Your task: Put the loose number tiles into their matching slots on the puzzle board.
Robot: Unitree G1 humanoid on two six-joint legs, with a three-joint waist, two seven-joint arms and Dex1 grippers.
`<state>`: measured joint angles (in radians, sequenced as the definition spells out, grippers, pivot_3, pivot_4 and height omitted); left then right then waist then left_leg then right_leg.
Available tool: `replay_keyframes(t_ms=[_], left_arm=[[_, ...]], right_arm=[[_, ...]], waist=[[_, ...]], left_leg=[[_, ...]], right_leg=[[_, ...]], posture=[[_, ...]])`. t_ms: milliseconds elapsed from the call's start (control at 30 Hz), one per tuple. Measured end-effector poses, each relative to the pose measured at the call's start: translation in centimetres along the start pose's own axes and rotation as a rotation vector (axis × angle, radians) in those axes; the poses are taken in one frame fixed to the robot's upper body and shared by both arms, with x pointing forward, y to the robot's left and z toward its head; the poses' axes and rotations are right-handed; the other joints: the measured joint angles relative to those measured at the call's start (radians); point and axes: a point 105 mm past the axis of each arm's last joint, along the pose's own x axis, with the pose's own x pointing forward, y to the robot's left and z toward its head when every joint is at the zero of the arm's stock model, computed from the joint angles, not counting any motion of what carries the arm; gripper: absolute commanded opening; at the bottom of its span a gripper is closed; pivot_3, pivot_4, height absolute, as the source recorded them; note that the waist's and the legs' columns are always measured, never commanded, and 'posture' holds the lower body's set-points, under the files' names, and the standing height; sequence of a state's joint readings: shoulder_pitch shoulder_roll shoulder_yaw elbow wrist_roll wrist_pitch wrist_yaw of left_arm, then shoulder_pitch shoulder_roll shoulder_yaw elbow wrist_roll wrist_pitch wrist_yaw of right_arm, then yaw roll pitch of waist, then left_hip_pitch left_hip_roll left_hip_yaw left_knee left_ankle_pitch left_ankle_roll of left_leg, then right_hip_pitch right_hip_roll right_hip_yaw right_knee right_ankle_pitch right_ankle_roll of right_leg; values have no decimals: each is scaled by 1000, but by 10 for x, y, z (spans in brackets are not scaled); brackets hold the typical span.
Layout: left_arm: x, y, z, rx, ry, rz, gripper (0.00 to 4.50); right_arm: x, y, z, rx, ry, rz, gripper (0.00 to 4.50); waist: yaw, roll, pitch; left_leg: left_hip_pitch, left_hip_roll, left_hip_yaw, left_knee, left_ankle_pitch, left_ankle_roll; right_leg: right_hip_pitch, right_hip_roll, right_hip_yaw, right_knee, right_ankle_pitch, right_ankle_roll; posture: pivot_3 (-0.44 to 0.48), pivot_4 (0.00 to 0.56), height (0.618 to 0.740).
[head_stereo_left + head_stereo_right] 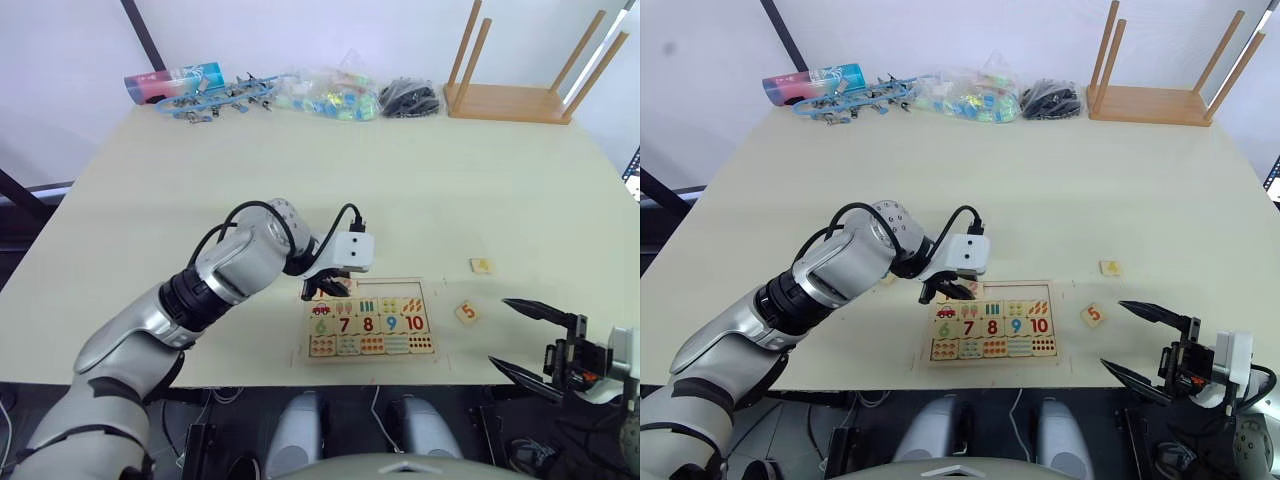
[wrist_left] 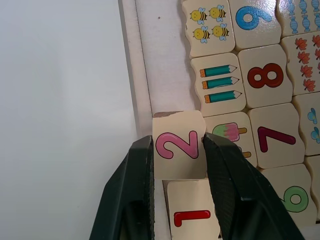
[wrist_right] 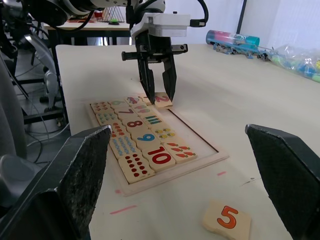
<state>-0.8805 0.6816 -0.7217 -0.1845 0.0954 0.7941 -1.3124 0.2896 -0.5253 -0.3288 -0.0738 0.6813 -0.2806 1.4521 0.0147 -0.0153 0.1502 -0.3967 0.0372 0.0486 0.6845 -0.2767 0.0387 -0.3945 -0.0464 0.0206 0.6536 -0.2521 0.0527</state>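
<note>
The left gripper (image 2: 179, 150) pinches the 2 tile (image 2: 178, 152) by its two opposite side edges, one black finger (image 2: 137, 175) on each. It holds the tile at the top row of slots (image 2: 162, 70) on the puzzle board (image 1: 370, 322), just beyond the seated 1 tile (image 2: 192, 215) and beside the ice-lolly picture tile (image 2: 227, 132). The tile looks a thin, stiff, light slab of wood with smooth faces. Gripping it by the edges seems right, as a flat face gives the fingers nothing to bite. It may slip if squeezed off-centre.

The left arm reaches in from the table's near left, elbow bent, wrist turned down so the fingers point steeply at the board.

The right gripper (image 1: 530, 340) hangs wide open and empty over the table's near right part. The 5 tile (image 1: 466, 312) lies loose on the table just right of the board, with another tile (image 1: 481, 265) farther back.
</note>
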Motion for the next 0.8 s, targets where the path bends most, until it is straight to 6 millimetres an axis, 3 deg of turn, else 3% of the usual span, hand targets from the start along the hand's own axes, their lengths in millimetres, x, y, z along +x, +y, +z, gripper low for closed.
replay_keyframes(t_ms=[433,733,800], left_arm=[[2,1,1,9,-6,-3,948],[2,1,-1,-2,-1,-3,4342],[2,1,-1,-6,0,-4,4429]], right_arm=[[0,-1,0,-3,4,-7,4500],[-1,0,-1,3,11,-10,4500],[-1,0,-1,2,12,-10,4500]], waist=[[0,0,0],[0,0,0],[0,0,0]], left_leg=[[0,0,0,0,0,0],[0,0,0,0,0,0],[0,0,0,0,0,0]], right_leg=[[0,0,0,0,0,0],[0,0,0,0,0,0],[0,0,0,0,0,0]], posture=[[0,150,737],[0,150,737],[0,150,737]])
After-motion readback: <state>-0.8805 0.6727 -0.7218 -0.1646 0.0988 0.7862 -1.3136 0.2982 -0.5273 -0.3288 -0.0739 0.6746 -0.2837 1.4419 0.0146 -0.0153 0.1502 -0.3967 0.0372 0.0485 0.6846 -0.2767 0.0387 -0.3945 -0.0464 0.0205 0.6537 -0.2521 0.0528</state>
